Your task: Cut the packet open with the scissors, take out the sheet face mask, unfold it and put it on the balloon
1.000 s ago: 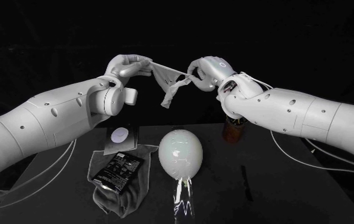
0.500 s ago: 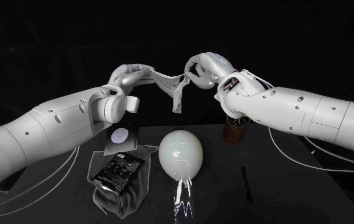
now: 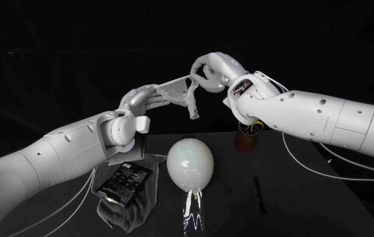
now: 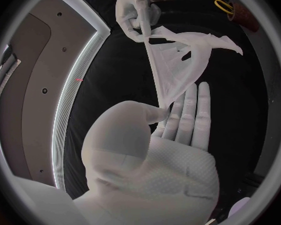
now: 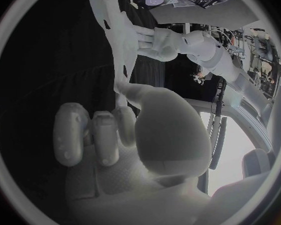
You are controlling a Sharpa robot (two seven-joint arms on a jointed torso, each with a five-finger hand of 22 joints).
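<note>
The left hand [image 3: 145, 97] pinches one edge of the sheet face mask [image 3: 181, 92] with its thumb, and the wrist view shows its other fingers [image 4: 190, 115] stretched out straight beside the sheet. The right hand [image 3: 209, 76] sits a little higher and grips the opposite edge with its fingers curled in. The mask spans the gap between them as a crumpled, half-opened web, with one loose flap hanging down. I'd say they hold it up in the air, one edge each, so that pulling apart spreads the folds without the wet sheet sticking to anything.

Below it, well apart from the mask, the pale balloon [image 3: 190, 164] lies on the black surface [image 3: 296, 193], its rounded end facing the hands and ready to take the sheet. To the left of the balloon, the black packet [image 3: 125, 179] rests on a grey cloth [image 3: 125, 212], probably laid there to catch drips. Beyond the balloon on the right side, a brown cup [image 3: 248, 137] holds the yellow-handled scissors [image 4: 222, 5] upright, out of the way now that the cutting looks finished.

The packet carries some pale print, but it is too small for me to read, and I can make out no brand or other writing anywhere.
</note>
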